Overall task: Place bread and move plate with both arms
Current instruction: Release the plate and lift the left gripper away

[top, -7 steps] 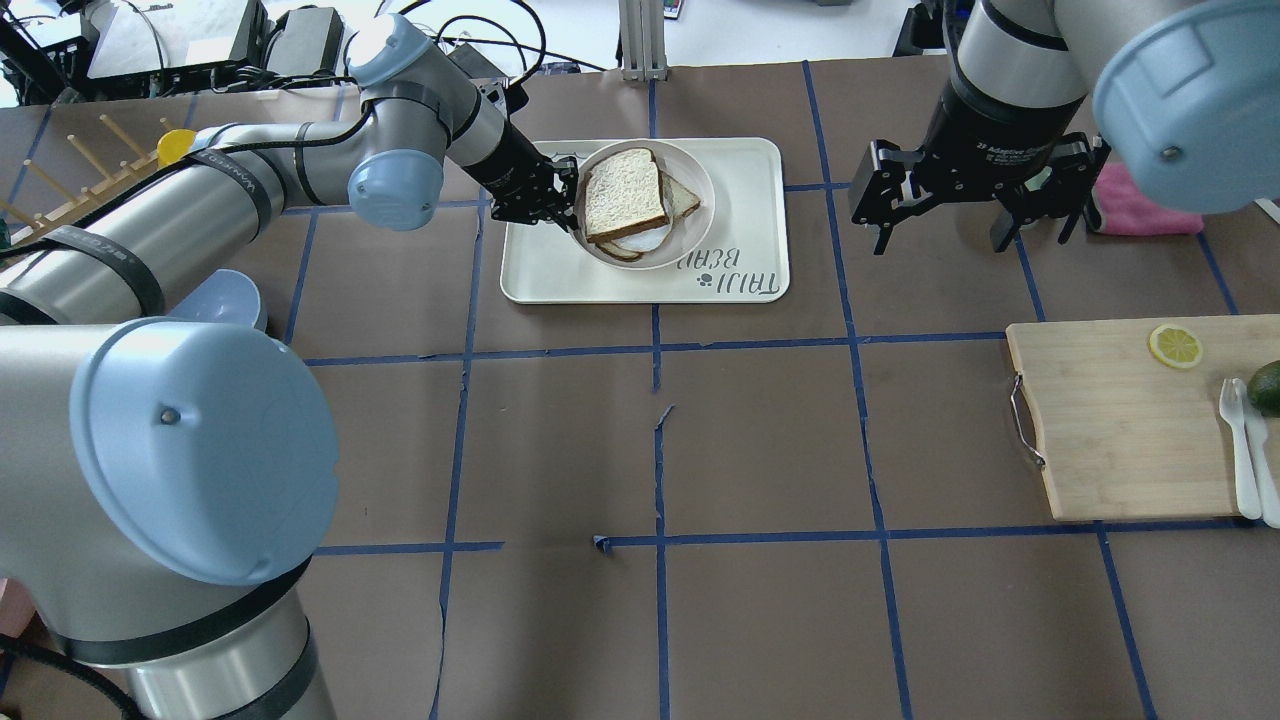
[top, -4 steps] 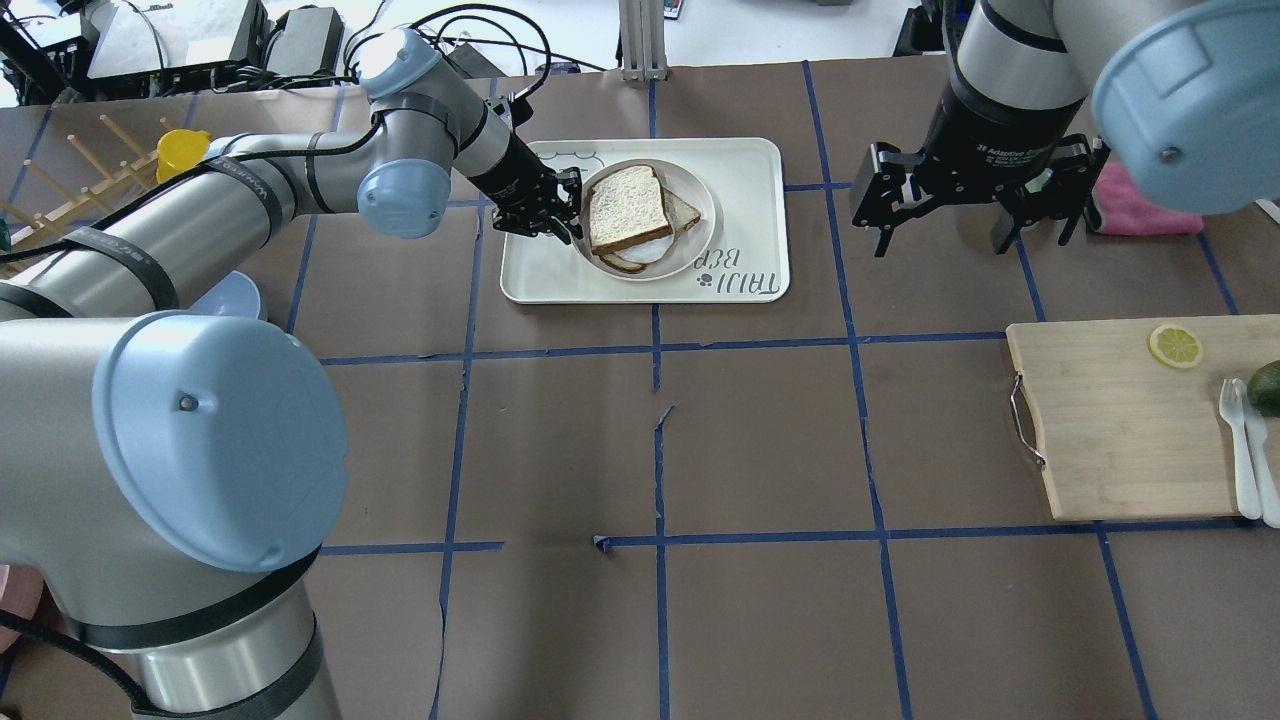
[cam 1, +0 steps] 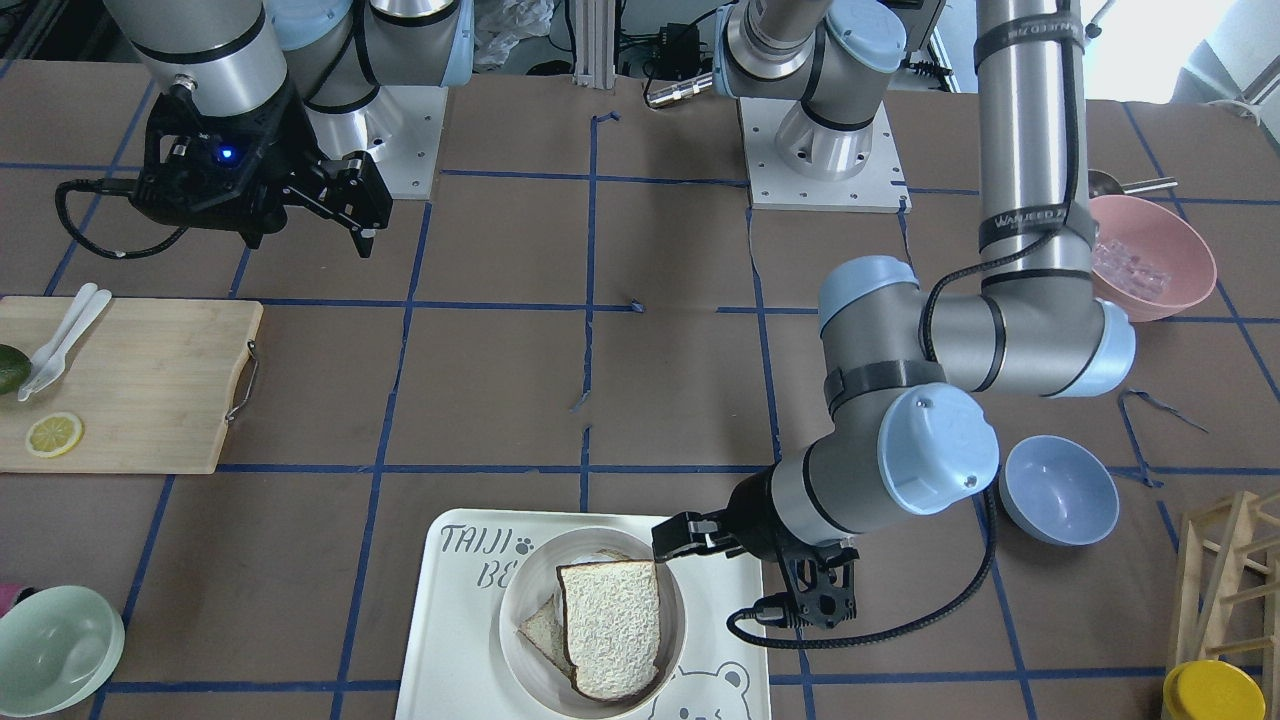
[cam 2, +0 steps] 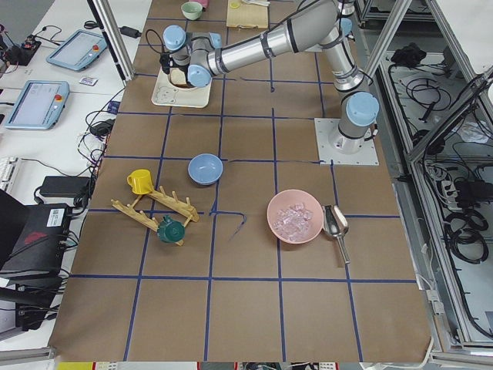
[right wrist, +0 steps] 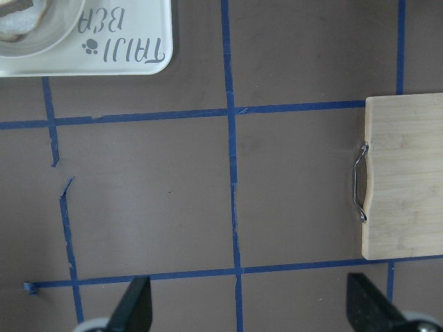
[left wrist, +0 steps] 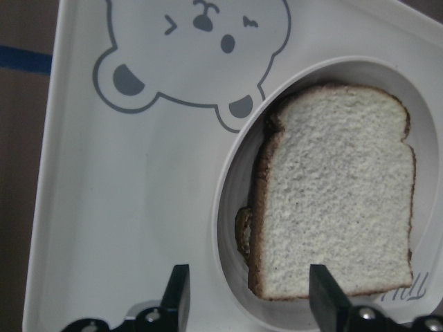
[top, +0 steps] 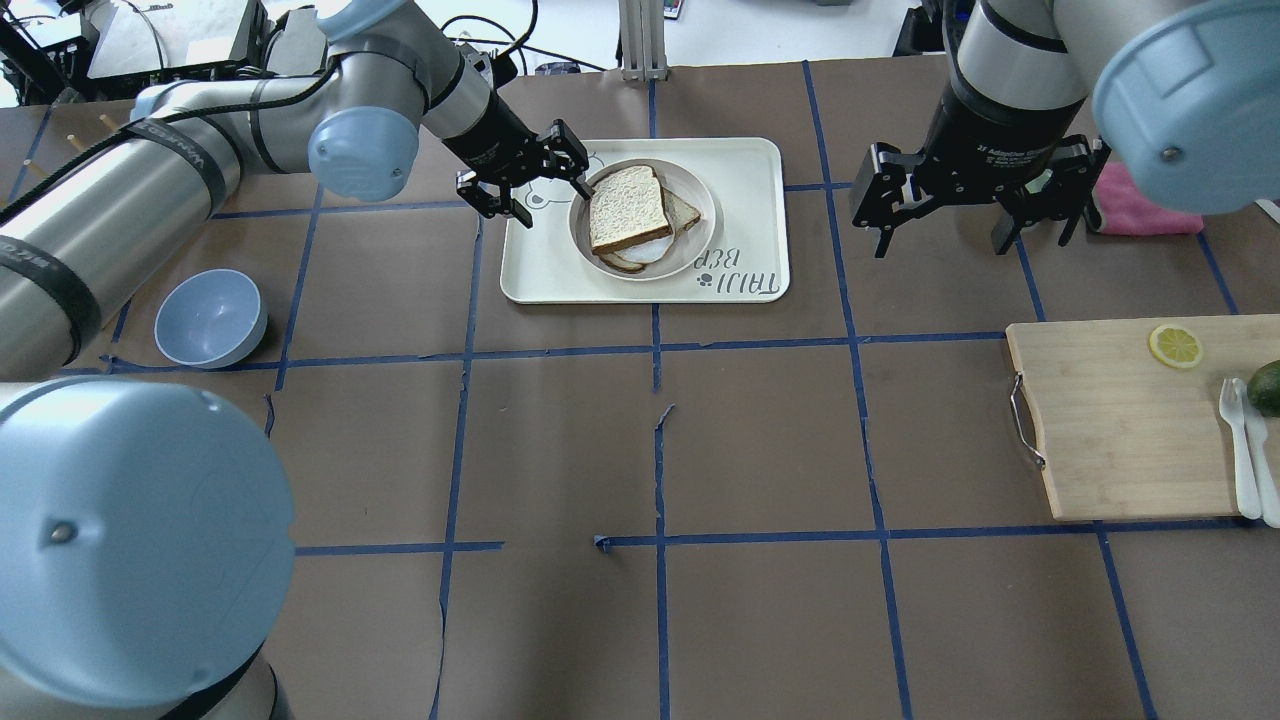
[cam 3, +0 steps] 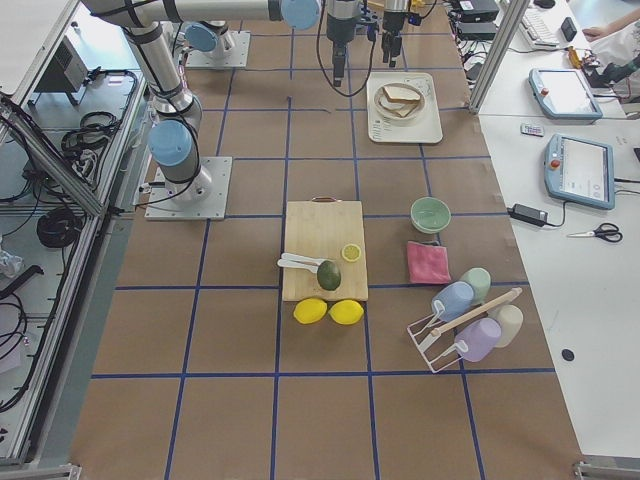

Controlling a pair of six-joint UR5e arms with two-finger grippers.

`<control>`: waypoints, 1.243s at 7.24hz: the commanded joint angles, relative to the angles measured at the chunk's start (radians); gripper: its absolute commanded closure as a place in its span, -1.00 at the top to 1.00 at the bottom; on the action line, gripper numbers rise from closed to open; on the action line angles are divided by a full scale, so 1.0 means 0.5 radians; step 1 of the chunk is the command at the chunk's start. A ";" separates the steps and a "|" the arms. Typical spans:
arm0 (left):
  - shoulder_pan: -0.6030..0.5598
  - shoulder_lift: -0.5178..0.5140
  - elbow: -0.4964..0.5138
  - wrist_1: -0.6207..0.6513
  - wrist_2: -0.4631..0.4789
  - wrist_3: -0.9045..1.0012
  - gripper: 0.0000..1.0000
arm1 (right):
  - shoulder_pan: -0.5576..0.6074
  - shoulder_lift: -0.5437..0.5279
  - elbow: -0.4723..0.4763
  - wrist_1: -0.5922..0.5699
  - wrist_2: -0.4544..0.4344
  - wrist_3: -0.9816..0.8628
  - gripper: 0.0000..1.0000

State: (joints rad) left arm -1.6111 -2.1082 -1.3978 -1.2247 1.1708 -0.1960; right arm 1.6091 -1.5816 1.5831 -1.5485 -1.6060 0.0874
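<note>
The bread (top: 628, 208) lies flat on the plate (top: 703, 225), on top of a smaller slice with egg (top: 682, 211). The plate sits on the bear-printed tray (top: 745, 160). My left gripper (top: 537, 200) is open and empty, raised over the tray just left of the plate. In the left wrist view my left gripper (left wrist: 249, 294) looks down on the bread (left wrist: 339, 200) and the plate's rim (left wrist: 227, 207). My right gripper (top: 945, 235) hangs wide open and empty over bare table to the right of the tray. In the right wrist view it (right wrist: 249, 311) is above blue tape lines.
A wooden cutting board (top: 1120, 430) with a lemon slice, an avocado and white cutlery lies at the right. A blue bowl (top: 210, 318) sits at the left, a pink cloth (top: 1140, 210) behind the right gripper. A pink bowl (cam 1: 1150, 255) and a wooden rack (cam 1: 1230, 570) stand on the left arm's side.
My left gripper has drawn back from the plate's left rim, risen and turned, and now stands open. The bread stays on the plate. The right arm has not moved.
</note>
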 commanded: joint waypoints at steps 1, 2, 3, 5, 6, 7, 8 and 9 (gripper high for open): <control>-0.018 0.349 -0.005 -0.427 0.057 0.002 1.00 | 0.000 0.000 0.000 -0.002 0.000 0.000 1.00; -0.021 0.515 -0.009 -0.562 0.070 0.002 1.00 | 0.000 0.000 0.000 0.001 0.000 0.000 1.00; -0.027 0.674 -0.018 -0.697 0.146 0.030 1.00 | 0.000 0.000 0.000 0.001 0.000 0.000 1.00; -0.027 0.963 -0.097 -0.902 0.213 0.012 1.00 | 0.000 0.000 0.000 0.001 0.000 0.000 1.00; -0.027 1.062 -0.140 -0.965 0.457 0.042 1.00 | 0.000 0.000 0.000 0.001 -0.003 0.000 1.00; -0.027 1.117 -0.201 -0.965 0.511 0.115 1.00 | 0.000 0.000 0.000 0.001 -0.003 0.000 1.00; -0.027 1.182 -0.229 -0.947 0.569 0.256 1.00 | 0.000 0.000 0.000 0.001 -0.003 0.000 1.00; -0.027 1.167 -0.248 -0.947 0.728 0.275 1.00 | 0.000 0.000 0.000 0.001 -0.003 0.000 1.00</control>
State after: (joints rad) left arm -1.6245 -1.5355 -1.5055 -1.6987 1.4578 -0.0929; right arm 1.6091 -1.5815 1.5831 -1.5478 -1.6076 0.0874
